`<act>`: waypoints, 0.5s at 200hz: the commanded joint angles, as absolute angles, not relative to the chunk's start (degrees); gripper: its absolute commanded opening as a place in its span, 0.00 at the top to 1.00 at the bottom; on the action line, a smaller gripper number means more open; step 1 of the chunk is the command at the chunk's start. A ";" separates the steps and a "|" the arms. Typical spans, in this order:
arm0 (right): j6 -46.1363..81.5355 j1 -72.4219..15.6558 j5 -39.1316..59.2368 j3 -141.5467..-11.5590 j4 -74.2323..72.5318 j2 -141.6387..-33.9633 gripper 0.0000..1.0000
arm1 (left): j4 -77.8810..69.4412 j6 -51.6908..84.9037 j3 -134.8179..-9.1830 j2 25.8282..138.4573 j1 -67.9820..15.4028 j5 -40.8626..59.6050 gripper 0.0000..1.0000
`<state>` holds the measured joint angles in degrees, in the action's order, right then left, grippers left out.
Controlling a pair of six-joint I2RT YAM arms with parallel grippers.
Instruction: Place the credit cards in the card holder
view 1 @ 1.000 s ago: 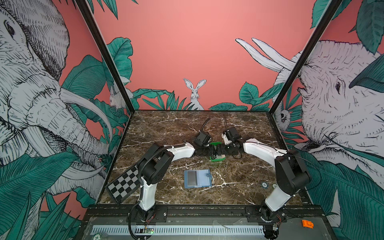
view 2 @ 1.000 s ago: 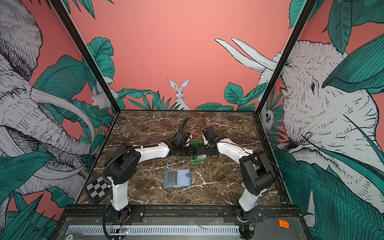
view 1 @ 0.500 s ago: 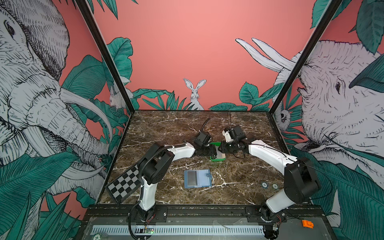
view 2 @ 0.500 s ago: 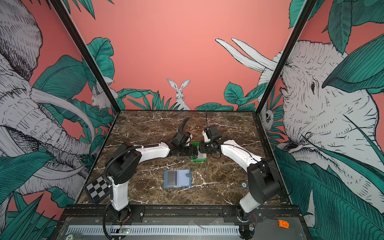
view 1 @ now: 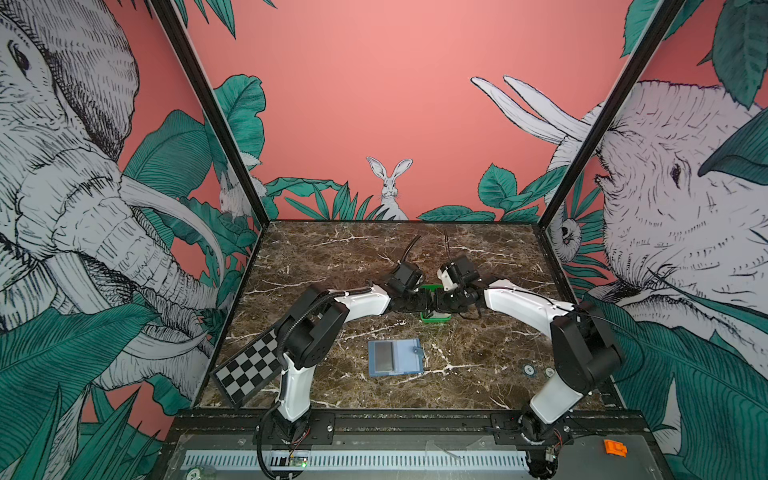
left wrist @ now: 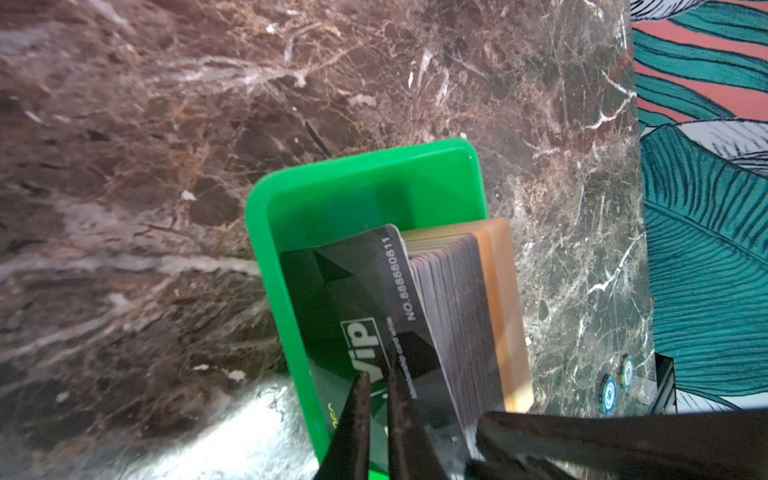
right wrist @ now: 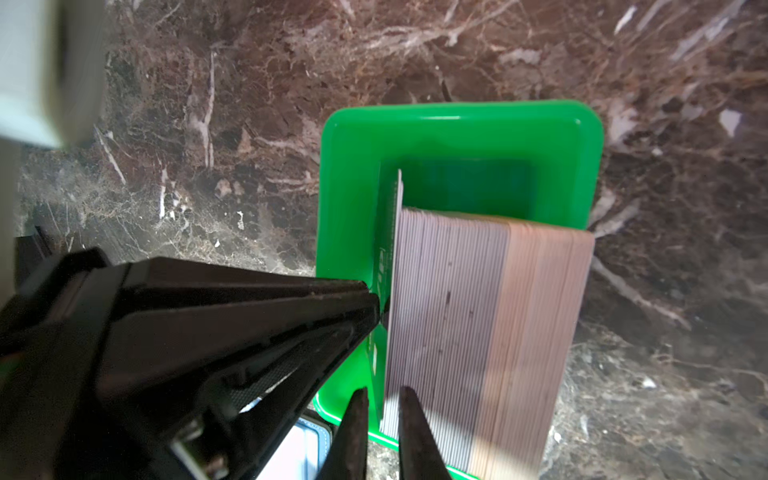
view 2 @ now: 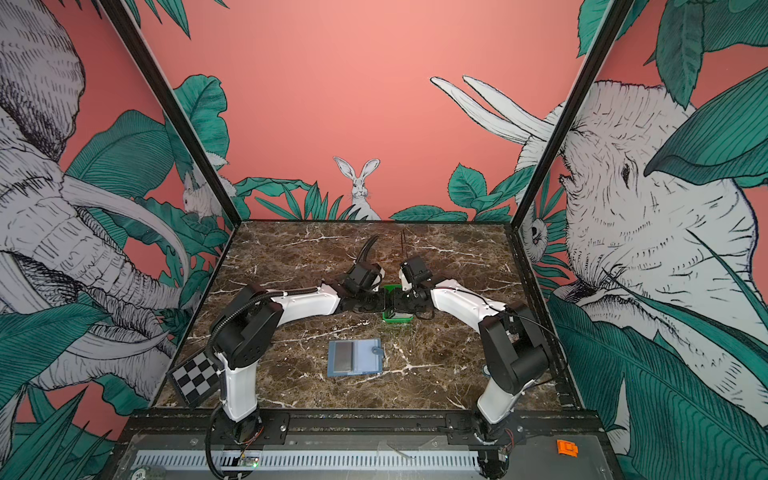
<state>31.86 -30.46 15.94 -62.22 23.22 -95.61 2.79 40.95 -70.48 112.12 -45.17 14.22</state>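
The change over the last second is on the right side. The right arm has stretched further in over the green tray (right wrist: pixel 457 111), and the right gripper (right wrist: pixel 383 390) has gone from gaping wide to drawn in. In the right wrist view its two fingers now stand close on either side of the upper edge of the front card (left wrist: pixel 353 299), a black one lettered "VIP". It is still closing on that card. One or two grey neighbours may get caught with it; the view is too tight to tell.

The left gripper (left wrist: pixel 377 372) has not changed. Its jaws are pressed nearly together with nothing visible between them, and its tip rests against the face of the front card. That card leans away from the rest of the credit cards (right wrist: pixel 478 324), which stand on edge in a dense pack inside the tray.

The card holder (view 1: pixel 405 357) lies where it was, spread open on the tabletop (view 1: pixel 332 249), nearer the robot's base and well apart from the tray. In both top views a grey rectangle shows in one half of it, perhaps a card already pocketed.

For the task, this reads as a handover of control. The left side has peeled one card off the pack, and the right is closing on it. The card is not yet lifted out, so the carry to the holder and the insertion are still to come.
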 commanded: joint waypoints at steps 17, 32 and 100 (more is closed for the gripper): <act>32.35 -31.18 15.94 -63.43 22.41 -96.81 0.86 | 4.24 41.33 -70.31 113.29 -44.91 14.41 0.87; 32.46 -31.37 15.82 -63.41 22.08 -97.04 0.86 | 4.13 41.36 -70.09 113.14 -44.91 14.51 0.87; 31.94 -32.00 12.37 -64.18 23.17 -96.80 0.97 | 3.59 41.64 -69.53 112.58 -44.93 14.77 0.87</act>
